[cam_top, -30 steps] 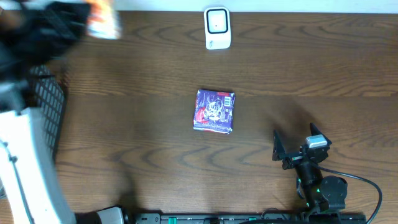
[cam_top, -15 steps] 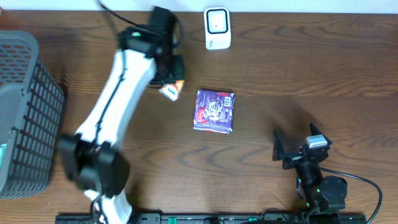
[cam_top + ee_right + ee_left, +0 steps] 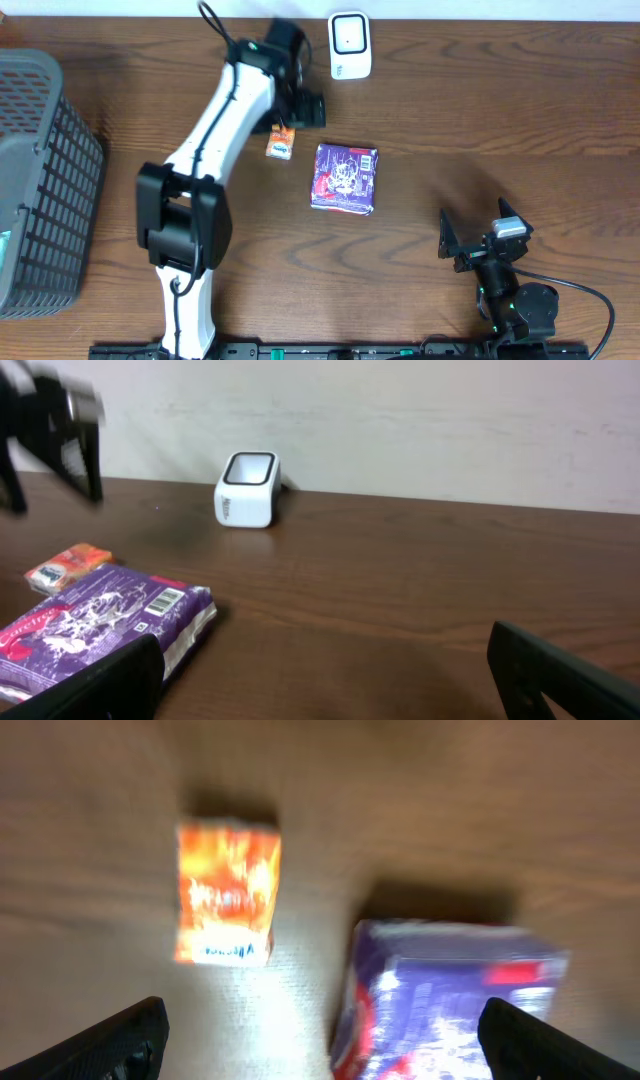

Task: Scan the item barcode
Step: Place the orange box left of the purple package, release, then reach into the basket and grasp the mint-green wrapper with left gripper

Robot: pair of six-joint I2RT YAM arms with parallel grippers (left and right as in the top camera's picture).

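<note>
Evidently the left claw (image 3: 325, 1040) had just spread, dropping the packet (image 3: 227, 892) on the desk (image 3: 500, 120); scanning it would need a fresh grip; right claw (image 3: 478, 230) gaped idle

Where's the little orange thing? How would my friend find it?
Look at the middle of the brown table, where a purple packet lies flat. Just left of it, not touching, lies the small orange packet. It is much smaller than the purple one and the only orange thing on the table.
</note>
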